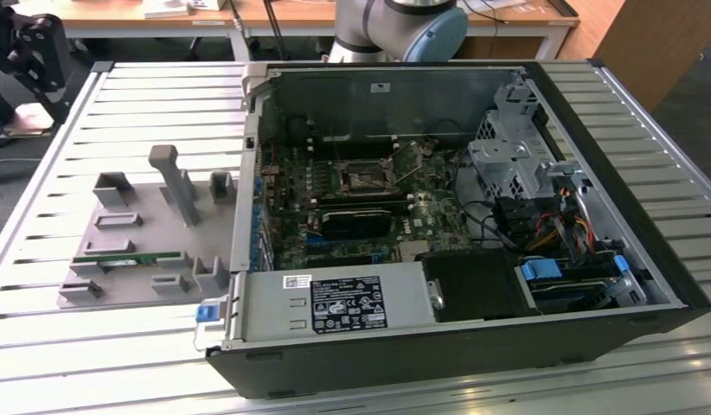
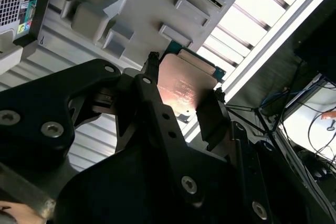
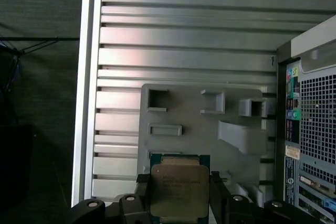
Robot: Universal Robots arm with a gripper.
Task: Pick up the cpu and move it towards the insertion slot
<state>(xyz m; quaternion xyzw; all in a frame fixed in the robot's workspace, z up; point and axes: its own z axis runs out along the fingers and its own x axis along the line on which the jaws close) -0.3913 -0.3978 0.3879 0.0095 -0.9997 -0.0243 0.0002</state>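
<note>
The cpu (image 3: 179, 188), a flat square chip with a silvery face and a green rim, sits between my gripper's (image 3: 179, 196) two black fingers (image 3: 216, 195). The gripper (image 2: 184, 100) is shut on the cpu (image 2: 186, 83) in both wrist views. I hold it in the air above the grey fixture plate (image 3: 199, 124), well clear of the plate's surface. The insertion slot (image 1: 365, 177), a square socket with a shiny metal frame and a dark centre, lies on the motherboard inside the open computer case (image 1: 632, 259).
The grey fixture plate (image 1: 137, 233) with raised holders lies on the slatted metal table (image 1: 55, 346), at the exterior view's left of the case. A thin green memory stick (image 1: 127, 258) rests on it. The arm's base (image 1: 402, 26) stands behind the case.
</note>
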